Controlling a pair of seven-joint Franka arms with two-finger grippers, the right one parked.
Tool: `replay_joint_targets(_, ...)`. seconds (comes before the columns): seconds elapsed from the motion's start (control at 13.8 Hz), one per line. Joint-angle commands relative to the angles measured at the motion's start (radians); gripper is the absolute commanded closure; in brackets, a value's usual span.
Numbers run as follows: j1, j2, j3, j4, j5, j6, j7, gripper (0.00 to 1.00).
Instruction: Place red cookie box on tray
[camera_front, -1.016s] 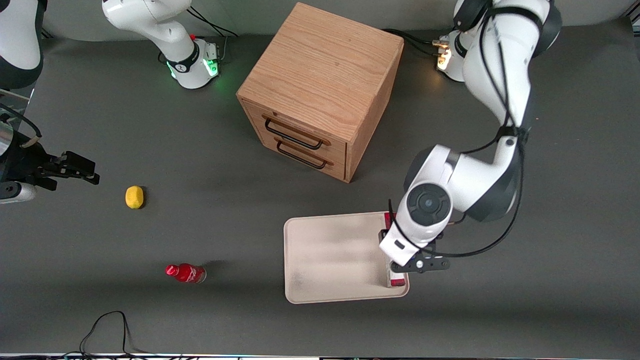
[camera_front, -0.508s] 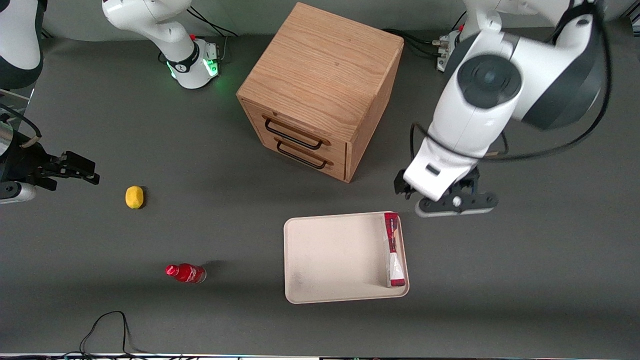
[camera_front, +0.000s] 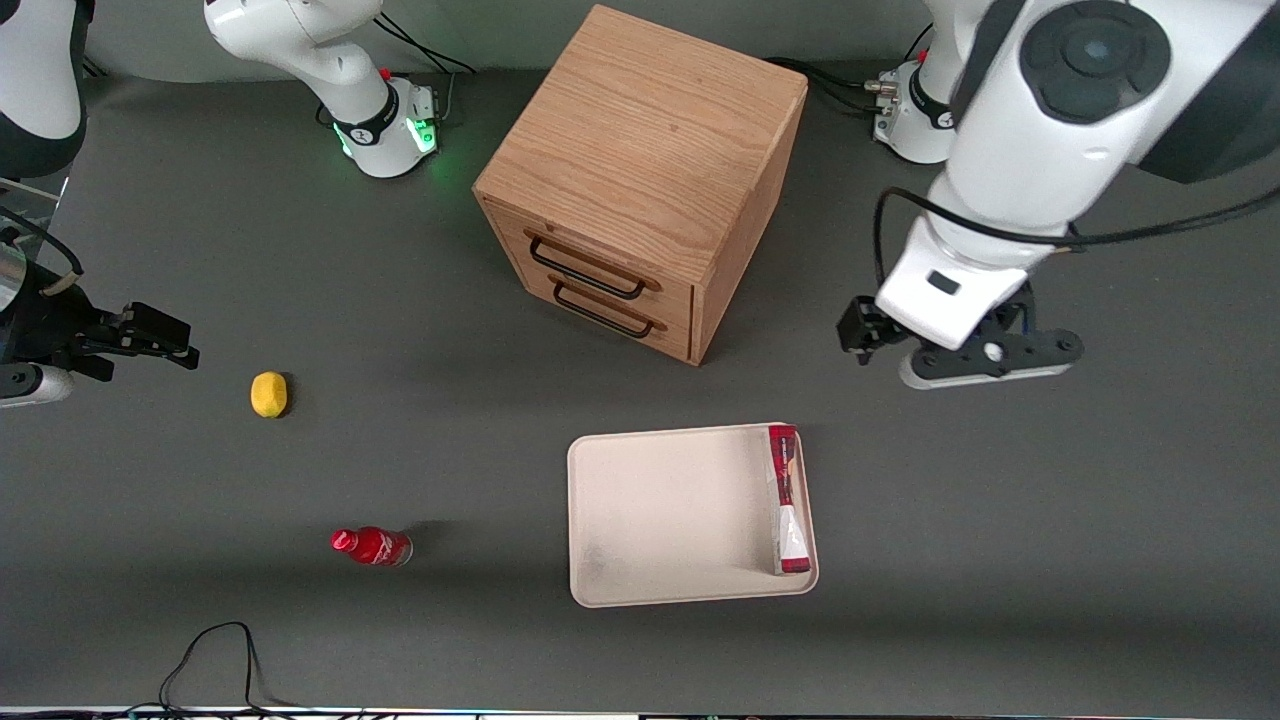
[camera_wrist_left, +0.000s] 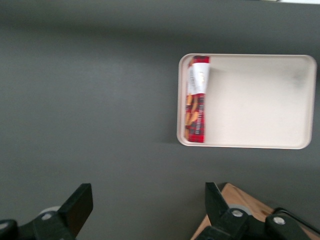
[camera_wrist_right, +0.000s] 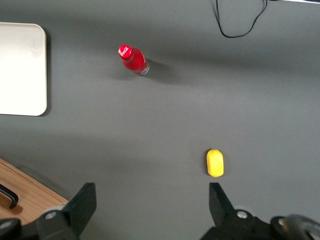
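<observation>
My pincer (camera_wrist_left: 147, 212) hangs high above the bare tabletop (camera_front: 300, 300), its two fingers (camera_wrist_left: 80, 202) spread wide apart with nothing between them. The red cookie box (camera_front: 786, 498) lies flat inside the tray (camera_front: 670, 510), pressed along the short rim at the working arm's end (white patch toward the front camera, cookie pictures on the half away from it). The tray sits nearer the front camera than the wooden two-drawer cabinet (camera_front: 640, 180). Toward the parked arm's end, a small red bottle (camera_front: 372, 546) stands upright, and a yellow lemon (camera_front: 268, 393) rests well apart from it.
</observation>
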Motion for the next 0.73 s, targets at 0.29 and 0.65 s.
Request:
replay_joint_targets(0.29, 0.251, -0.268, 0.009, -0.393, -0.095, 0.184, 0.256, 0.0)
replay_joint_targets(0.65, 0.153, -0.324, 0.216, -0.429, -0.139, 0.17, 0.378, 0.0)
